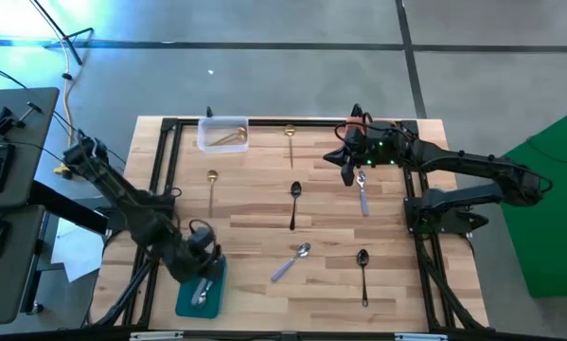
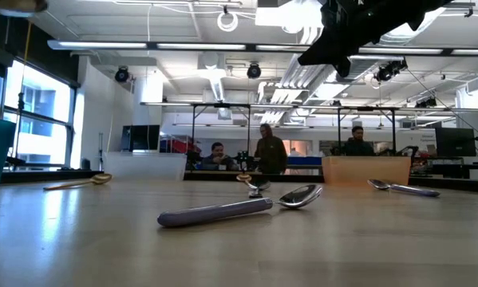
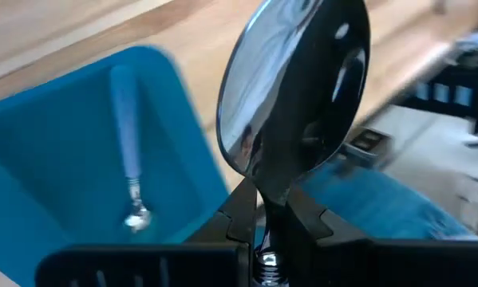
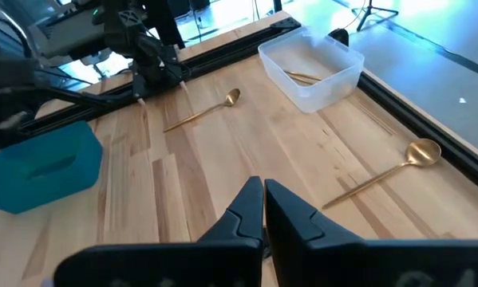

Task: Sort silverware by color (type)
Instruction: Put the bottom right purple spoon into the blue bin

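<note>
Your left gripper [image 3: 262, 231] is clamped on a shiny spoon [image 3: 294, 96], right above the teal tray [image 3: 55, 159] where a lilac-handled spoon [image 3: 127, 151] lies. Lower before releasing. Farther off, the right gripper [image 4: 262, 209], fingers closed and empty, hovers mid-table by loose spoons.

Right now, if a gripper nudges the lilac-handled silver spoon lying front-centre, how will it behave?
The lilac-handled silver spoon looks rigid and light, so it would probably slide or pivot on the wooden table rather than roll. Its slim, low-lying handle likely makes grasping fiddly.
</note>
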`<act>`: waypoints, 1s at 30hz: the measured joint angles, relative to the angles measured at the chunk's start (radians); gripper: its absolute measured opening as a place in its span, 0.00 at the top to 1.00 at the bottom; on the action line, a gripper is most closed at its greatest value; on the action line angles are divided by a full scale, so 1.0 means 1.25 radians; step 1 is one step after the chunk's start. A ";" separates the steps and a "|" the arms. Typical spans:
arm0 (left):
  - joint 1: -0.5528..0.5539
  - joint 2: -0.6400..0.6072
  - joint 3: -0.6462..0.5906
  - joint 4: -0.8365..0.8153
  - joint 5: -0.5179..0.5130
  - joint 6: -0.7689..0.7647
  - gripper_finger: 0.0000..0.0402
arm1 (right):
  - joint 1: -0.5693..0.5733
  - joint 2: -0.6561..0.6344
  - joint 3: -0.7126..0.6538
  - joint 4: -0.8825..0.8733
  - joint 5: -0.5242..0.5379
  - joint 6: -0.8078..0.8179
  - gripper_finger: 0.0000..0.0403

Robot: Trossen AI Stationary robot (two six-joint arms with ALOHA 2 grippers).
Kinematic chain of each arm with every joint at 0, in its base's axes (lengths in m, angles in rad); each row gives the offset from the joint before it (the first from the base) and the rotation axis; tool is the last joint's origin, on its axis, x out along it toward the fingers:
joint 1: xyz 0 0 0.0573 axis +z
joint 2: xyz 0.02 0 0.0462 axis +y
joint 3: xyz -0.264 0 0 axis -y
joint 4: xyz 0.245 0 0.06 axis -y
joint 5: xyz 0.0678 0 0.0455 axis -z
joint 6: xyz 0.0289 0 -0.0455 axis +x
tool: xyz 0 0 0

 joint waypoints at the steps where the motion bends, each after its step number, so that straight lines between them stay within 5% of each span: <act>1: -0.009 0.015 -0.008 0.006 -0.002 -0.018 0.96 | 0.000 0.000 0.000 -0.002 0.000 0.001 1.00; 16: -0.098 0.189 -0.084 0.154 0.036 -0.221 0.95 | 0.000 0.000 0.000 -0.001 0.039 0.021 1.00; 30: -0.098 0.160 -0.083 0.150 0.059 -0.192 0.73 | 0.000 0.000 0.000 -0.001 0.043 0.036 1.00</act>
